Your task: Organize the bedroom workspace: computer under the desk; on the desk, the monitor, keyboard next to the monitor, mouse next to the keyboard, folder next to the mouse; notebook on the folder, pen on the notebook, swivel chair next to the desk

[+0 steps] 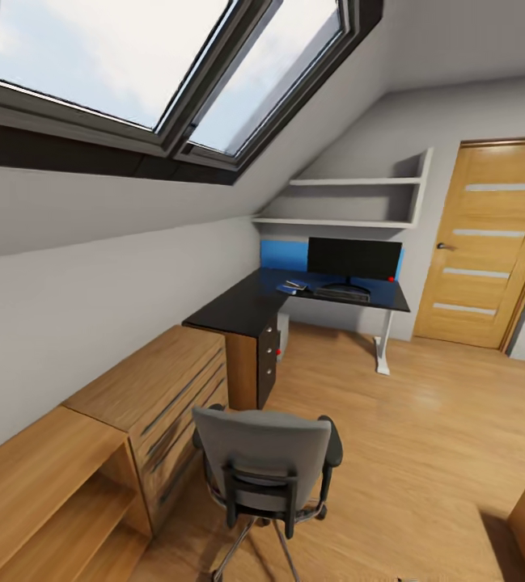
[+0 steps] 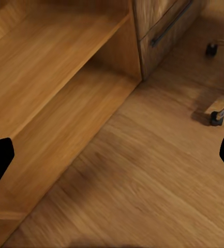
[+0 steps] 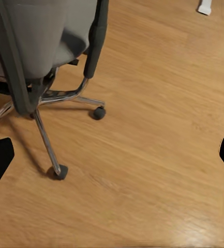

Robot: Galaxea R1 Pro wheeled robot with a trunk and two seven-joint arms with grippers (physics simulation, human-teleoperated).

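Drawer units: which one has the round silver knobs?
The black drawer unit under the desk's near end. The light-wood chest beside it has long bar handles instead.

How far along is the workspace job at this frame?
Done: monitor and keyboard are on the desk. In hand: nothing; left gripper and right gripper are open over floor. Left: swivel chair stands away from the desk; folder, notebook and pen unconfirmed.

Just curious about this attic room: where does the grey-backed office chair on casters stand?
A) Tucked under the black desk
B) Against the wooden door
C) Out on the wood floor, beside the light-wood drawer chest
C: the grey office chair stands beside the light-wood drawer chest, well short of the black desk.
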